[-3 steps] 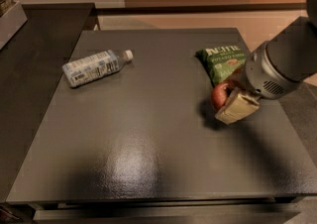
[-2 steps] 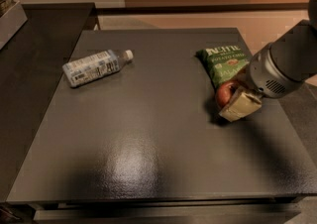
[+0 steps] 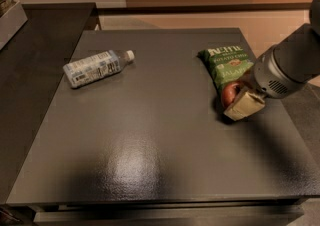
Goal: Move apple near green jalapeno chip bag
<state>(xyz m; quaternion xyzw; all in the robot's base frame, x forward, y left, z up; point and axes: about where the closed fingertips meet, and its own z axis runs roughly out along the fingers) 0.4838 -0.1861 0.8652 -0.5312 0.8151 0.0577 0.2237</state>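
Nearest is the front edge of the dark table (image 3: 150, 145), with a dull sheen of light on the surface a little left of centre. The near half carries nothing but that glare.

Farther back on the right, the gripper (image 3: 237, 99) sits low over the table, opening beside the apple (image 3: 229, 93). A pale beige finger (image 3: 245, 106) lies against the apple's near-right side; the other finger is hidden behind the fruit. The apple shows red, and a dark shadow lies under it and the finger. The grey arm (image 3: 287, 67) comes in from the right edge, angled down toward the gripper.

Just behind the apple lies the bag (image 3: 225, 62), dark green with white lettering, flat on the table with its long side running away from the camera. The apple is at the bag's near end, right against it in this view, though actual contact cannot be made out.

Well apart, on the left of the table, a clear bottle (image 3: 97, 67) lies on its side — white label, cap pointing right and slightly away.

Beyond the left edge runs a dark counter (image 3: 40, 45) with the corner of a pale box (image 3: 11, 17) at the far left.
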